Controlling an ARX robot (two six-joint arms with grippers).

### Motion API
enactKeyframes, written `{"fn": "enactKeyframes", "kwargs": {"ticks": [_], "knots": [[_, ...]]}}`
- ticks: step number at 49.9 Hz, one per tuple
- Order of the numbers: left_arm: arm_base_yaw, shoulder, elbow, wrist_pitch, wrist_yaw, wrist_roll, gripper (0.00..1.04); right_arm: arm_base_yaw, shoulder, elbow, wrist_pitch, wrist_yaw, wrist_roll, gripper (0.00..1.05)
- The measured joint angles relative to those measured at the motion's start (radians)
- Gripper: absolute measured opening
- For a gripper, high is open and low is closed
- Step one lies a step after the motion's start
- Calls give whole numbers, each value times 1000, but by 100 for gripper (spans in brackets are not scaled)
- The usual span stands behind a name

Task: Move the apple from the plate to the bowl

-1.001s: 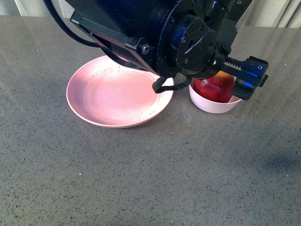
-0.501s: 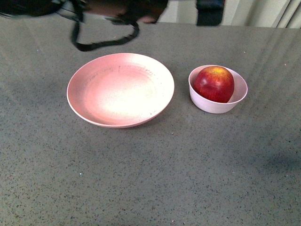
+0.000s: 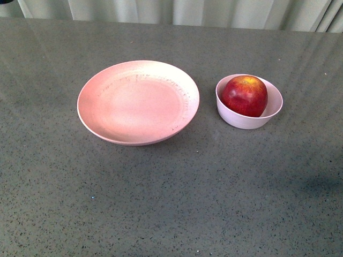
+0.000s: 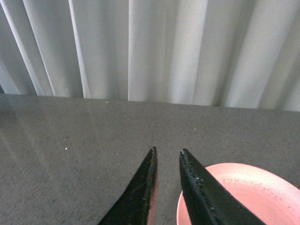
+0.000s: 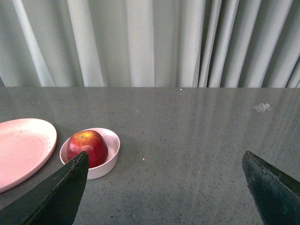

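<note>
The apple's (image 3: 244, 95) underside was hidden inside the bowl (image 3: 248, 120), the plate (image 4: 243, 194) was cut off by the edges of both wrist views and partly covered by a left gripper (image 4: 168, 157) finger, and neither arm appeared in the front view.

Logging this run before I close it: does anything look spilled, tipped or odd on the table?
Nothing stands out. The apple sits inside the bowl, which stands upright beside the plate, not touching it. The table top shows dark speckles, with no spill or damage visible.
</note>
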Motion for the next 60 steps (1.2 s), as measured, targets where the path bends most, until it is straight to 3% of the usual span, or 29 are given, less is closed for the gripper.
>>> {"fn": "enactKeyframes", "kwargs": {"ticks": [2, 14, 36, 40, 60], "knots": [[18, -39, -37, 0, 19, 2, 2, 0, 0, 0, 0, 0, 0, 96], [110, -179, -210, 28, 108, 6, 2, 0, 0, 0, 0, 0, 0, 96], [205, -534, -332, -201, 201, 7, 2, 0, 0, 0, 0, 0, 0, 96], [263, -602, -343, -258, 281, 8, 2, 0, 0, 0, 0, 0, 0, 96], [291, -875, -364, -494, 290, 9, 2, 0, 0, 0, 0, 0, 0, 96]]}}
